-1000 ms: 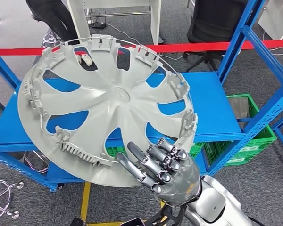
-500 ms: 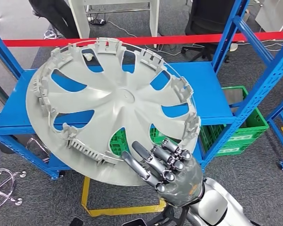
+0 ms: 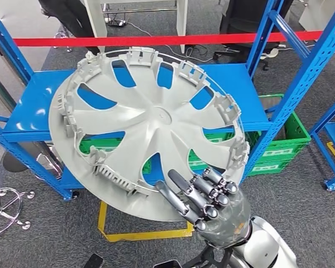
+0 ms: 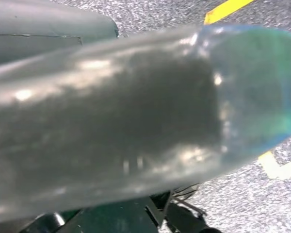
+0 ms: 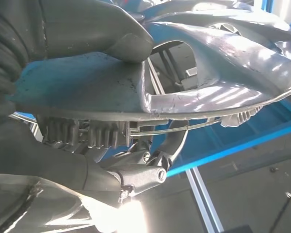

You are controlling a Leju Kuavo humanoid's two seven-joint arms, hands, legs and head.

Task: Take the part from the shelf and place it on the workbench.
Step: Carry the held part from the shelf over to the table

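A large grey wheel cover [image 3: 151,131] is held by its near rim in the right hand [image 3: 214,209], the fingers [image 3: 187,198] laid across the ribbed inner face while the thumb [image 5: 100,29] is pressed against the opposite side, as the right wrist view shows. The cover is carried tilted, in front of and above the blue shelf [image 3: 35,106], clear of its surface. Green crates [image 3: 290,142] are seen beneath the shelf. The state of the left hand cannot be told from the blurred left wrist view.
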